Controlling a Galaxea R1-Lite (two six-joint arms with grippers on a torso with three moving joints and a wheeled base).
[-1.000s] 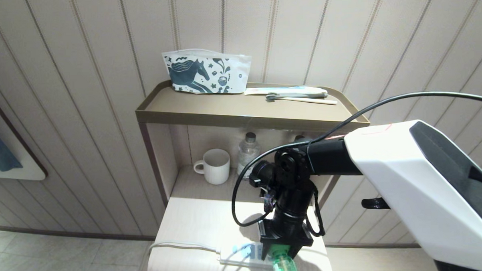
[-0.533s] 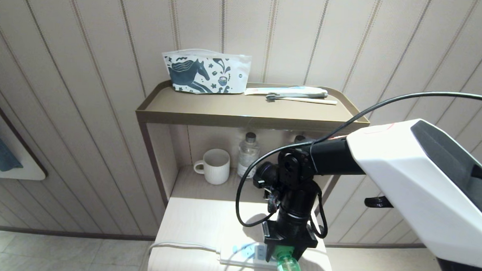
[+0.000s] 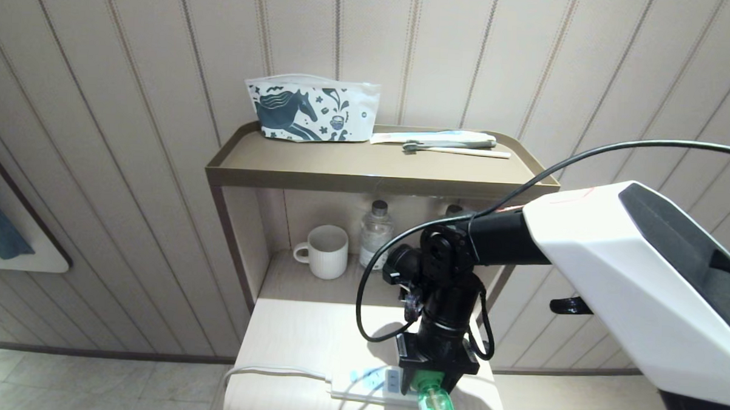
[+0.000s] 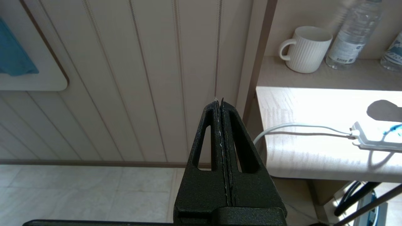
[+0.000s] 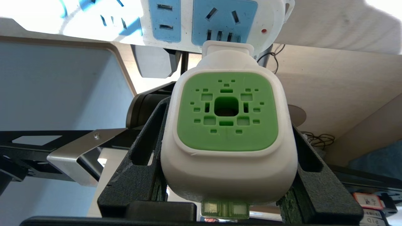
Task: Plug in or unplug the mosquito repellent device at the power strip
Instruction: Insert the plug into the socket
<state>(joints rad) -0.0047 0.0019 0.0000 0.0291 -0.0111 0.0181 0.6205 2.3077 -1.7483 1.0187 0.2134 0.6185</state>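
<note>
right gripper (image 5: 226,175) is clamped on the white green-faced plastic mosquito repellent device (image 5: 227,125), its plug end right at the long white blue-panelled power strip (image 5: 216,22) socket ahead.

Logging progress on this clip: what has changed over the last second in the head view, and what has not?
The right end effector, shut on the repellent device, shifted slightly rightward along the power strip, carrying the device with it; its green bottle now sits a little further right. The grip did not change. The left end effector is shut. The mug, water bottle and pouch stayed put.
</note>
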